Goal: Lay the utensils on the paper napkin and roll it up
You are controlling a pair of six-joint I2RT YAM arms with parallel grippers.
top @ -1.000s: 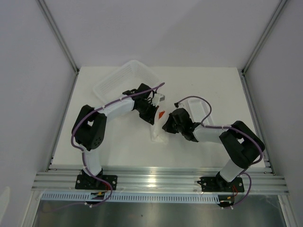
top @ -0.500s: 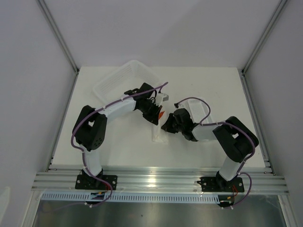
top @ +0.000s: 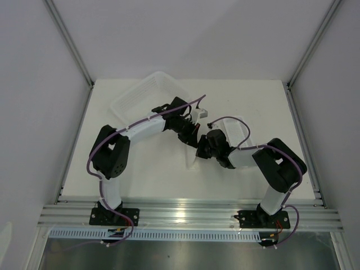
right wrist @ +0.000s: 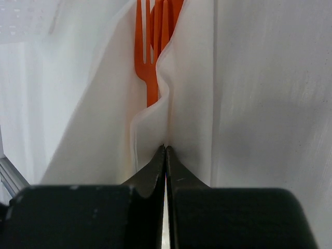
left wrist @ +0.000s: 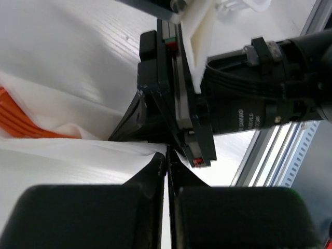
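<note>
The paper napkin (top: 191, 161) lies mid-table, folded over the orange utensils (right wrist: 151, 57); a fork's tines show inside the fold in the right wrist view. In the left wrist view the orange handles (left wrist: 15, 122) poke out from under the white sheet (left wrist: 62, 161). My left gripper (left wrist: 167, 153) is shut on an edge of the napkin. Just below it in the top view, my right gripper (right wrist: 165, 149) is shut on a raised fold of the napkin (right wrist: 192, 78). From above the two grippers (top: 193, 136) (top: 201, 151) nearly touch and hide most of the utensils.
A large white mesh basket (top: 140, 95) stands at the back left, behind the left arm. A narrow white tray (top: 237, 130) lies to the right, partly under the right arm's cable. The right gripper's black body (left wrist: 259, 88) fills much of the left wrist view close ahead.
The left gripper has moved right and slightly away, and the right gripper has barely moved. The orange tip seen from above is now mostly covered.
</note>
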